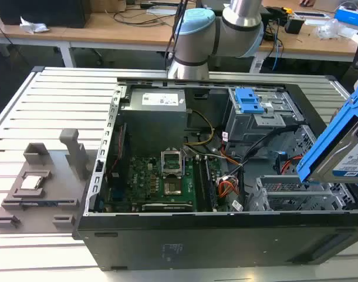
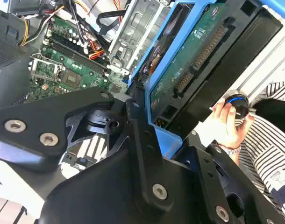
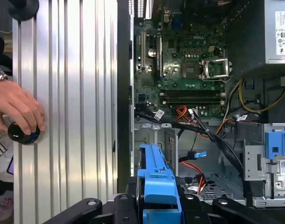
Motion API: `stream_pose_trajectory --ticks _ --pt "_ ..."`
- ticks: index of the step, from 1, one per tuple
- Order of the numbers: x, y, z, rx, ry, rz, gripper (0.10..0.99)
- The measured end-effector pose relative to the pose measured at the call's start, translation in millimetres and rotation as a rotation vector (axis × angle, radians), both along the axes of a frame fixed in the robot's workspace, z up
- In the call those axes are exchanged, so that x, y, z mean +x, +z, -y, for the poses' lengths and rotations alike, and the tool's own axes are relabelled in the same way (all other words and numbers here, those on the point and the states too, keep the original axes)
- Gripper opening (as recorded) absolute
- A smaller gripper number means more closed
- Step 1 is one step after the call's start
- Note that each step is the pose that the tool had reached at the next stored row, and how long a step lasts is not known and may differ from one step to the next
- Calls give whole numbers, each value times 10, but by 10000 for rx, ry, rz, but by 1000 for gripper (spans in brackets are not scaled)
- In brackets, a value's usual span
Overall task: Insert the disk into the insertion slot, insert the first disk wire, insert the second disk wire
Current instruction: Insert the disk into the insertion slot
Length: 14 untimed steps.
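Your end effector (image 3: 159, 201) is pinching the disk (image 1: 343, 147), a flat rectangular hard drive with a white label, framed by a bright blue plastic carrier. In the second wrist view its black fingers (image 2: 138, 123) press on the carrier's sides, and the green circuit face is turned up to the camera. The grip sits on the frame, probably to spare the board.

The disk hangs tilted in the air near the bench's edge at the exterior view's right, and it is not yet seated. Just below it is the insertion slot (image 1: 287, 197), a low cage of grey perforated sheet metal. The tilt seems meant to aim one end at that cage.

Loose orange and red wires (image 1: 226, 189) lie beside the cage, and as far as I can judge none is plugged into the disk.

Farther in stand the taller grey metal bay with a blue plastic latch (image 1: 249, 101) and the green motherboard (image 1: 161, 179).

Toward the bench's opposite edge, a grey moulded fixture (image 1: 38, 188) rests on the slatted aluminium bench (image 1: 50, 100).

A person's hand (image 3: 16, 107) covers a black round knob (image 3: 23, 134), likely kept ready to intervene.
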State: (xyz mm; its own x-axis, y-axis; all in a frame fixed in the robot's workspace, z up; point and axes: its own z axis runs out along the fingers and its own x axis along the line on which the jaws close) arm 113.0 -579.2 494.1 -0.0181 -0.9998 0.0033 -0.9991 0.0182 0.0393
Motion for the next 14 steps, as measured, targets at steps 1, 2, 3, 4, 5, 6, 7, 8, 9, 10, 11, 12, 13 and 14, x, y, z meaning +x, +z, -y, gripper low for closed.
stream_pose_trajectory --ticks 1,2,3,4,5,6,7,8,9,10,11,12,13,14 --pt "-23 -6 0 3 0 0 369" --pt "-56 -34 0 2 1 0 369" --pt "-69 -40 0 1 0 0 369" --pt "-85 -44 0 1 1 0 369" --pt "-106 -55 0 1 1 0 369" --pt "-126 -75 0 3 1 0 369" --pt "-138 -89 -1 2 1 0 369" --pt "-145 -97 -4 0 1 0 369" --pt "-145 -108 -26 1 8 0 369" --pt "-147 -111 -64 1 9 0 369" --pt "-146 -115 -131 2 14 0 369" --pt "-146 -121 -209 1 22 0 369" --pt "-146 -124 -240 1 27 0 369" --pt "-146 -128 -250 1 30 0 369"
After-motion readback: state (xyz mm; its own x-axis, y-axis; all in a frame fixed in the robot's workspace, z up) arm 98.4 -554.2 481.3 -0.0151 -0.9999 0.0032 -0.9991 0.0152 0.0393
